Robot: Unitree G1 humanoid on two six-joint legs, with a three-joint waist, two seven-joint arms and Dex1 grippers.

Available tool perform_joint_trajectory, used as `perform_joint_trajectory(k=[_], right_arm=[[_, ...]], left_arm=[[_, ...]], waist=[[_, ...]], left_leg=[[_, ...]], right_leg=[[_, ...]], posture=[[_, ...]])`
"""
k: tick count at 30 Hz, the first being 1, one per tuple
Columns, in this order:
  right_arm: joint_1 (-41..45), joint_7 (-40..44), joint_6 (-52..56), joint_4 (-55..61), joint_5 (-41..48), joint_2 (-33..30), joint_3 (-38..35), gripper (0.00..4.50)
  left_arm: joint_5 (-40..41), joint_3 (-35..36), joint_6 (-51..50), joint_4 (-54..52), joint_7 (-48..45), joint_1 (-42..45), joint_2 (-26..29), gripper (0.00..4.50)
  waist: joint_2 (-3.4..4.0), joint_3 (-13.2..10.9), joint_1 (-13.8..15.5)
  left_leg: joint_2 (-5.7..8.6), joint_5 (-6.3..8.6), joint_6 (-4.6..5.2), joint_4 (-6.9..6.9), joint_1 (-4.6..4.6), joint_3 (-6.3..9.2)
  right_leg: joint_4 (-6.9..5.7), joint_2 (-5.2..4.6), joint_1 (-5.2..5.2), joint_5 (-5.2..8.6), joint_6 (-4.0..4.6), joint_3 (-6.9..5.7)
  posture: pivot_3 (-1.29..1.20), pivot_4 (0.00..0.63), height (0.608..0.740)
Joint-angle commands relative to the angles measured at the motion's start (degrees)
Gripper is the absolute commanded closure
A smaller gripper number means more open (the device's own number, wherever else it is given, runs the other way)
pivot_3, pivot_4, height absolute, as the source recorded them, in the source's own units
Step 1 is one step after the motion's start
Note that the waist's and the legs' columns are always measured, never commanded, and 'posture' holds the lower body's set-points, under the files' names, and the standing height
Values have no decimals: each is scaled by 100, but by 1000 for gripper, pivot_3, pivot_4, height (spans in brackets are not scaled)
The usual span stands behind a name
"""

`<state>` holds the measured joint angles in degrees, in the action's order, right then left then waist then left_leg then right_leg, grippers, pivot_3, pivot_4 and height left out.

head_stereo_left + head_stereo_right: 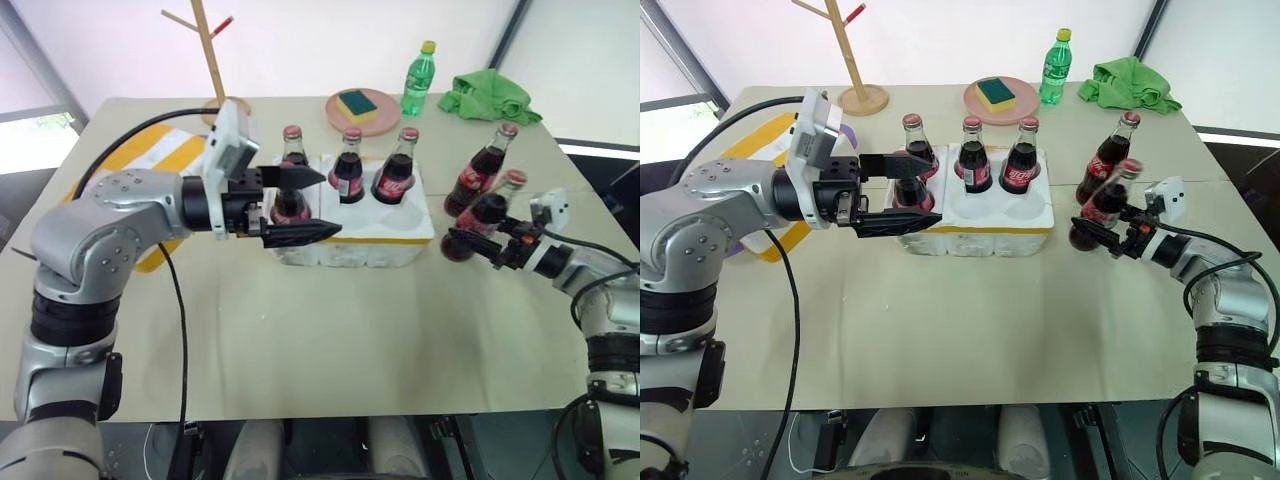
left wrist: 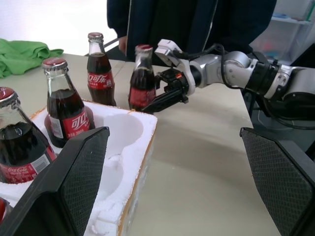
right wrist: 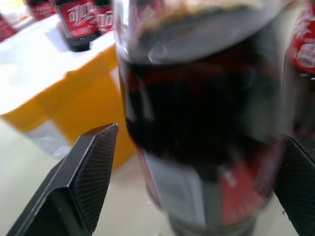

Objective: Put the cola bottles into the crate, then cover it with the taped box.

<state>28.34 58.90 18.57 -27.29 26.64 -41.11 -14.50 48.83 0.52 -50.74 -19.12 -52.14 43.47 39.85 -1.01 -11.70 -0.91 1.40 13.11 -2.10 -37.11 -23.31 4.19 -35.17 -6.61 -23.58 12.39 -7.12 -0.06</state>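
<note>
Right gripper (image 1: 1102, 233), fingers spread wide, has the nearer loose cola bottle (image 1: 1108, 203) upright between them, low on its body; the crate (image 1: 975, 215) lies beyond its fingertips. Left gripper (image 1: 908, 195) hovers wide, empty.

Crate: low white foam block with round wells (image 1: 985, 222), a yellow tape band round its top edge, standing upright near the middle of the table, toward the far edge.
Bottles in crate: four small glass bottles of dark cola with red labels and red caps; three upright in the far row (image 1: 971, 152), one in the near row at the left end (image 1: 290, 203). The other near wells are empty.
Bottles outside: two more cola bottles (image 1: 488, 166) upright on the table, just right of the crate, close together.
Taped box: white foam box with wide yellow stripes (image 1: 160, 153), near the table's far left corner, partly hidden.
</note>
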Motion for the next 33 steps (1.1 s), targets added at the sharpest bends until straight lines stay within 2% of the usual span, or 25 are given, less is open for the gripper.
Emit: perform_joint_trajectory(k=[1, 4, 7, 9, 14, 19, 22, 26, 30, 33], right_arm=[[234, 18, -194, -179, -71, 102, -2, 0], [313, 26, -283, -355, -169, 183, 55, 0], [427, -37, -396, -586, -191, 297, 26, 806], [457, -6, -443, -629, -195, 334, 23, 1628], [516, -5, -328, -543, -50, 344, -147, 1601], [732, 163, -141, -362, 186, -28, -477, 1601], [1121, 306, 359, 53, 534, -332, -633, 1601], [1392, 594, 1036, 913, 1048, -489, -574, 1601], [1883, 486, 1582, 1611, 1528, -182, -401, 1601], [2143, 376, 1720, 1762, 1565, 135, -189, 1601]], left_arm=[[45, 193, 45, -170, 20, 25, 63, 59], [41, 207, 40, -190, 20, -3, 83, 59], [45, 218, 27, -210, 48, -26, 91, 0], [49, 219, 25, -230, 52, -41, 107, 0], [57, 241, 18, -276, 50, -127, 167, 0], [89, 352, 10, -318, 66, -282, 260, 0], [164, 546, -38, -344, 56, -422, 463, 0], [263, 800, -102, -430, 29, -617, 728, 0], [400, 1078, -170, -543, 75, -809, 920, 0], [421, 1130, -161, -541, 161, -853, 948, 0]], waist=[[0, 0, -8], [0, 0, -9], [0, 0, -12], [0, 0, -16], [1, -1, -32], [23, -15, -16], [56, -34, -24], [62, -38, -42], [62, -38, -85], [60, -39, -110]], left_leg=[[0, 0, 0, 0, 0, 0], [0, 0, 0, 2, 1, 0], [0, 0, 0, 1, 0, 0], [0, 0, 0, 1, 1, 0], [-1, 0, 0, 2, 1, 0], [0, 0, 0, 1, -2, 0], [1, 0, 0, 1, -6, -3], [-6, 0, 0, 12, -7, -8], [-20, 1, 2, 20, -8, -7], [-19, 0, 1, 11, -10, -7]], right_leg=[[0, 0, 0, 0, -1, 0], [0, 0, -1, -2, -3, 0], [0, 0, 0, -3, -6, 0], [0, 0, -1, -4, -6, 1], [-1, 2, -1, -6, -9, 1], [-2, 2, -5, -6, -9, 2], [-3, 1, -10, -6, -9, 5], [-11, 7, -27, -6, -11, 10], [-15, 20, -38, -6, -10, 10], [-18, 20, -35, -7, -10, 10]], posture=[[0, 150, 740], [0, 150, 740], [0, 150, 740], [0, 150, 740], [0, 150, 740], [0, 150, 740], [0, 150, 740], [0, 150, 740], [0, 150, 740], [0, 150, 740]])
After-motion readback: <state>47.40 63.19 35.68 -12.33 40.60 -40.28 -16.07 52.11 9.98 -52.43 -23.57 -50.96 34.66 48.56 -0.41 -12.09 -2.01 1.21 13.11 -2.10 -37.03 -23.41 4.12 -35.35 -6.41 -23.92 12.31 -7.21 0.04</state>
